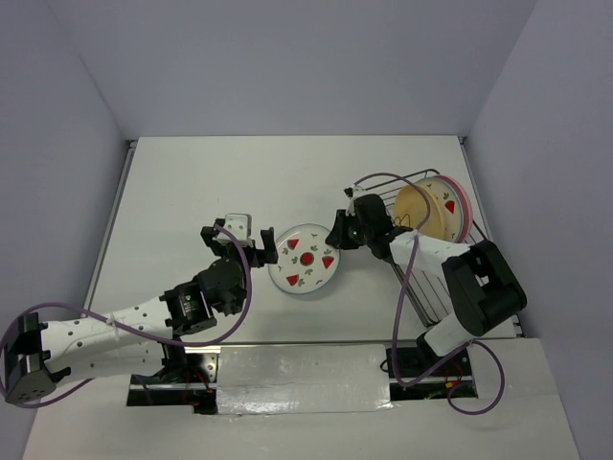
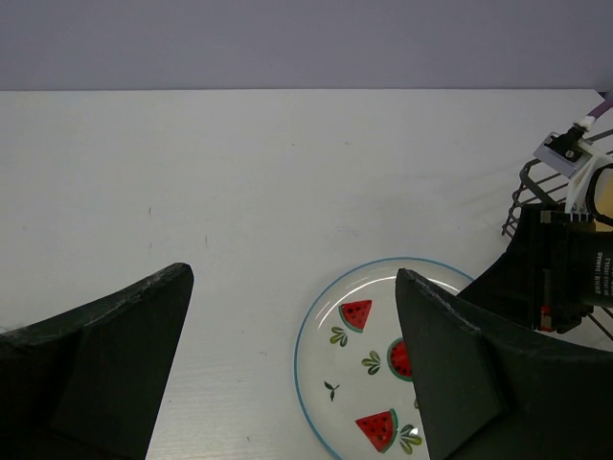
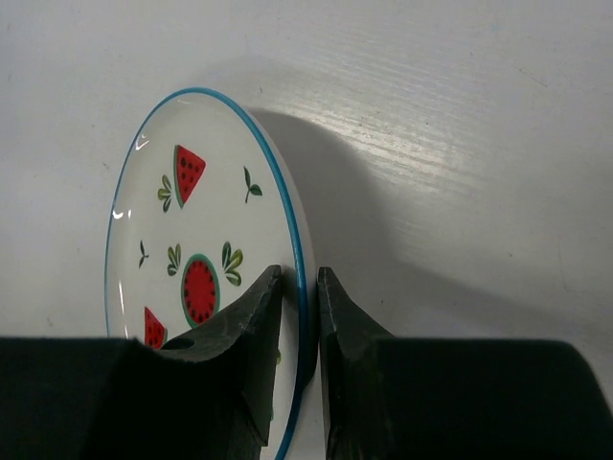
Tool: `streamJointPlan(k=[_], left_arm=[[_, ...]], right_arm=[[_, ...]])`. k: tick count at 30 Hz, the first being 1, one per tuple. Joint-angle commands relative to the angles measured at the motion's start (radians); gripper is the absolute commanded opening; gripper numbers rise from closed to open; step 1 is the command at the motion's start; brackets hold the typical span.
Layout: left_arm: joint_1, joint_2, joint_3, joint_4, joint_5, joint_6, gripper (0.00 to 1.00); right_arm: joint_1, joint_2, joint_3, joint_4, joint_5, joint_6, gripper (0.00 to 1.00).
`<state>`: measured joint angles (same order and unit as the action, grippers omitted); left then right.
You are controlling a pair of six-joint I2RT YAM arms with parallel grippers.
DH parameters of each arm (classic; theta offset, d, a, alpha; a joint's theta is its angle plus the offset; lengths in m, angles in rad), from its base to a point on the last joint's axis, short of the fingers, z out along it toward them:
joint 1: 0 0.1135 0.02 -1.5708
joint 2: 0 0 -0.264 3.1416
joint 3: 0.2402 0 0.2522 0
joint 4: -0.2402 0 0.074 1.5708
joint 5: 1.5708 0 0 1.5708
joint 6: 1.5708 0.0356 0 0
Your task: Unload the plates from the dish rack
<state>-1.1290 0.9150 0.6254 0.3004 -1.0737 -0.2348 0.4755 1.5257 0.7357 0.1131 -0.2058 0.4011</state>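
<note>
Near the middle of the table [image 1: 192,192], your right gripper [image 1: 337,230] is clamped on the edge of the white plate [image 1: 308,259] with red fruit marks. Your right wrist view shows one finger on the plate's face and the other behind its blue rim. Your left gripper [image 1: 265,247] hovers well above the table, to the left of the plate, jaws spread wide and holding nothing. Off to the right, the dish rack [image 1: 467,228] holds the yellow-orange plate [image 1: 414,213] and the pink plate [image 1: 462,203], both standing on edge, close together.
</note>
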Motion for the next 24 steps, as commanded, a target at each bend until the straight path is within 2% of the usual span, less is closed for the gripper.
streamJointPlan(k=[1,11,19,24], left_arm=[[-0.003,-0.001,0.004,0.052,-0.015,0.009,0.99],[-0.003,-0.002,0.002,0.052,-0.017,0.009,0.99],[-0.003,0.001,0.004,0.049,-0.014,0.009,0.99],[-0.003,0.002,0.005,0.051,-0.012,0.009,0.99]], right_arm=[[0.009,0.033,0.036,0.005,0.097,-0.045,0.25],[0.008,0.068,0.056,-0.039,0.169,-0.065,0.36],[0.009,0.079,0.067,-0.066,0.204,-0.079,0.37],[0.008,0.083,0.082,-0.092,0.233,-0.087,0.42]])
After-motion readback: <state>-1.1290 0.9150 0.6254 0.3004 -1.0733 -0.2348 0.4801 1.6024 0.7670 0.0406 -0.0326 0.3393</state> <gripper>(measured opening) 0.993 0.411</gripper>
